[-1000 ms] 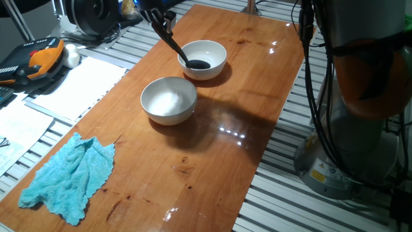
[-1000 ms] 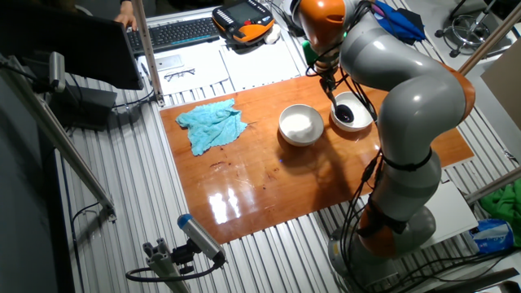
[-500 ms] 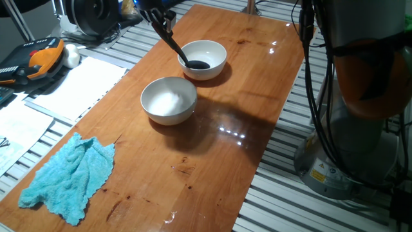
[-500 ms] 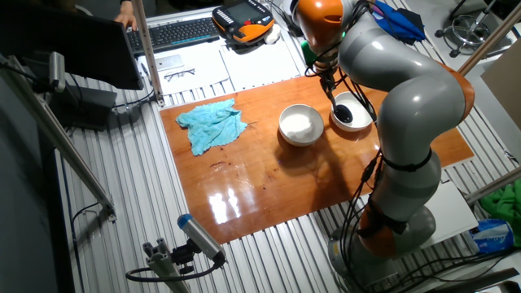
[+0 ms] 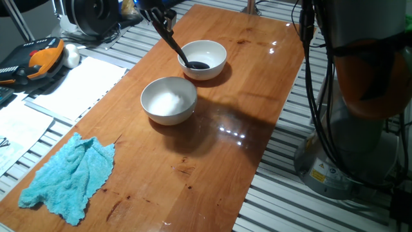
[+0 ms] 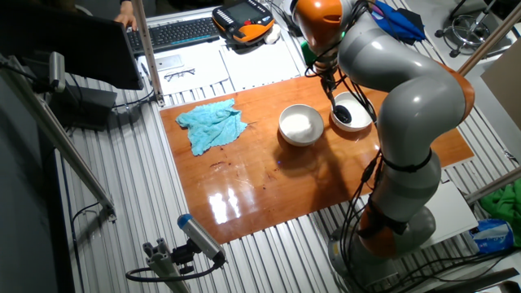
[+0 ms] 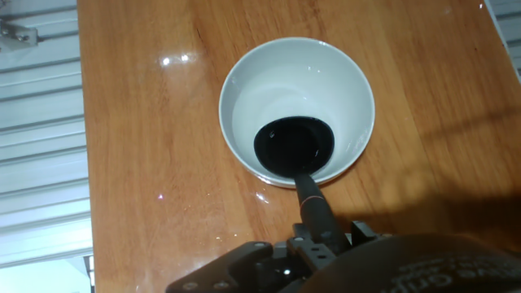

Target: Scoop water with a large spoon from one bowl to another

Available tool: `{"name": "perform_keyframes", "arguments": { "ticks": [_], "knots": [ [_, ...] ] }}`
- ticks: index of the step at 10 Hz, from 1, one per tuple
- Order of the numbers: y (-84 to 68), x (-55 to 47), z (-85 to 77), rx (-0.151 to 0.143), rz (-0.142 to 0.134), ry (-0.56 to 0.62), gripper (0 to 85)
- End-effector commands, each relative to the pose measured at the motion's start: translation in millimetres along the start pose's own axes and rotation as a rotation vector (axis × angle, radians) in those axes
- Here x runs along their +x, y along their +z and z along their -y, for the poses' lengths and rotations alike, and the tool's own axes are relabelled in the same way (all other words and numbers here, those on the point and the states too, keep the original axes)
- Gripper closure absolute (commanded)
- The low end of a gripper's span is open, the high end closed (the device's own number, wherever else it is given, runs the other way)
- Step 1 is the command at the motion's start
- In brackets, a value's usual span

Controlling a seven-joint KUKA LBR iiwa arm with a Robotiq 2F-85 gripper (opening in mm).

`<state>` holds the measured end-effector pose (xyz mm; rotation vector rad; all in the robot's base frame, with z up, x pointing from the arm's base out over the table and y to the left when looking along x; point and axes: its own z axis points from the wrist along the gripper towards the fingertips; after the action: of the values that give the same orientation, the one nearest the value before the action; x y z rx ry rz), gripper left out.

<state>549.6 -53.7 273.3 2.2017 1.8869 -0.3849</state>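
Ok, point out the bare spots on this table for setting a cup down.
Bare wood runs from the nearer bowl to the table's near edge, right of the blue cloth. Crowded: the two bowls, where the large spoon dips into the far bowl.

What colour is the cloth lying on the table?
Light blue, turquoise. The cloth shows best in the fixed view where it lies crumpled at the near table corner.
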Motion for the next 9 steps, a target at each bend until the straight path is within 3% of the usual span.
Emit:
{"name": "perform_keyframes", "arguments": {
  "ticks": [1,6,9],
  "knots": [
    [-1.5,-0.1,1.0,-0.003,0.007,-0.004,85.0],
    [-8.0,0.2,6.6,-0.010,0.025,-0.021,85.0],
    [-10.6,1.3,7.5,-0.020,0.057,-0.038,85.0]
  ]
}}
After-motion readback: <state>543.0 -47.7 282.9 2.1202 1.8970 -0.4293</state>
